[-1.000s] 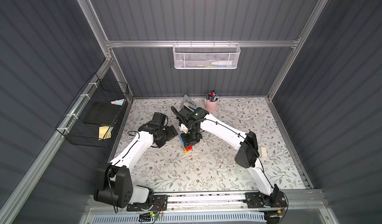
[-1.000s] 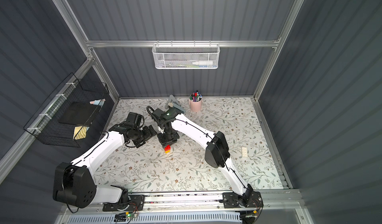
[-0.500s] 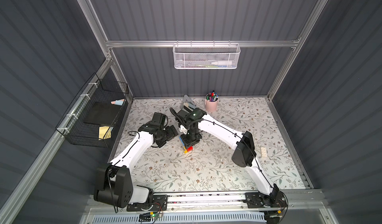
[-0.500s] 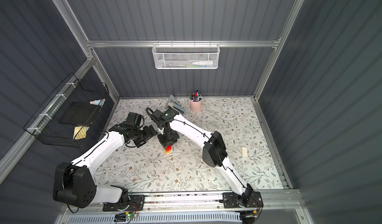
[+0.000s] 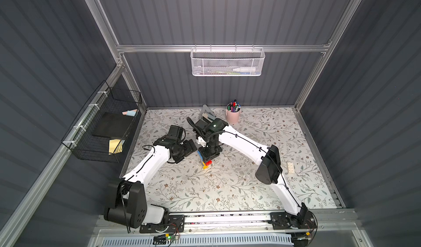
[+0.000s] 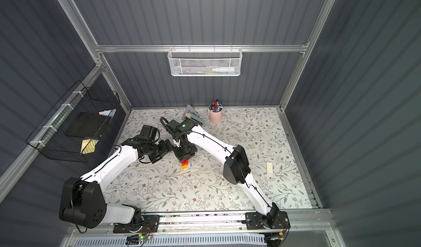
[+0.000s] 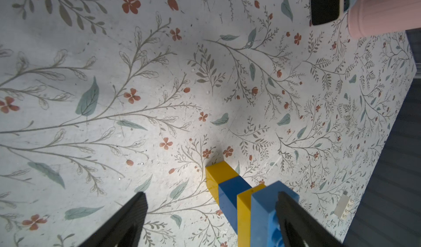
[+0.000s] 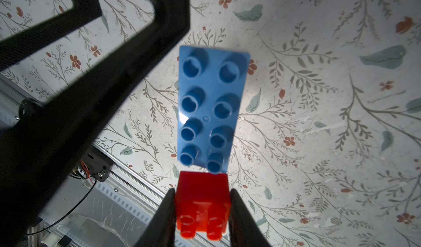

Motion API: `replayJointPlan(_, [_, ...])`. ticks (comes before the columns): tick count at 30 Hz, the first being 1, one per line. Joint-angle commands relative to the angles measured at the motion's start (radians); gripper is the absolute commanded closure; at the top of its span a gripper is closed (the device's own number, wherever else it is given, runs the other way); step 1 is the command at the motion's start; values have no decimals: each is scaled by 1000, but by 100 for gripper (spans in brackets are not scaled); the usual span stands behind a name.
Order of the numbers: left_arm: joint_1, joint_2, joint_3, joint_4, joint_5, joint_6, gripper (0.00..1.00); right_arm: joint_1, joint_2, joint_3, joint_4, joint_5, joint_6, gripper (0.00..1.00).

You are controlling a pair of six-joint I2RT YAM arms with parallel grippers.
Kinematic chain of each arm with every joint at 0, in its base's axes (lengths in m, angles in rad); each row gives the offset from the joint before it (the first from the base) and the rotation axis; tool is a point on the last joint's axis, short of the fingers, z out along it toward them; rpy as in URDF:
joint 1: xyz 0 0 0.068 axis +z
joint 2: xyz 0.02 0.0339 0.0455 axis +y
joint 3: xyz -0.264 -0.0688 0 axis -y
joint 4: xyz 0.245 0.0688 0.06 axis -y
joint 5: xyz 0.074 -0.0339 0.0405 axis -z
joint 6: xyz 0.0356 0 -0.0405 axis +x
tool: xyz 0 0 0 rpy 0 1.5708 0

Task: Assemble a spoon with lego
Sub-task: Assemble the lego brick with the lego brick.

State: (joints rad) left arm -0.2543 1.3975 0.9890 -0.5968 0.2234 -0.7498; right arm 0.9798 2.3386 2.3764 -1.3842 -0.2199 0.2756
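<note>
Right wrist view: right pincer [image 8: 202, 192] clamps the red brick [image 8: 201, 202] ending the spoon [image 8: 211, 102], whose long axis runs straight away. Left pincer [image 7: 211, 195] hangs open alongside.

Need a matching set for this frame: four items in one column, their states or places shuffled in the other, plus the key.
Column 1
1. left gripper
2. right gripper
3. white brick
4. pink cup

Column 2
A. stands near the back wall, full of pens
B. shut on the red brick
C. jaws wide open
D. lying loose on its own

Pairs: 1-C, 2-B, 3-D, 4-A
</note>
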Motion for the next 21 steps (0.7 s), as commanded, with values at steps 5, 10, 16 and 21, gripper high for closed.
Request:
replayJointPlan(5, [6,3,-33,10,19,33,9,3,46,33,-14,-10,-26,85])
replayJointPlan(10, [6,5,-50,17,28,38,9,3,56,37,-15,3,-27,85])
replayJointPlan(16, [6,6,-62,25,36,43,9,5,63,39,-10,2,-38,85])
replayJointPlan(21, [6,11,-75,34,43,46,9,7,77,40,-15,6,-43,85])
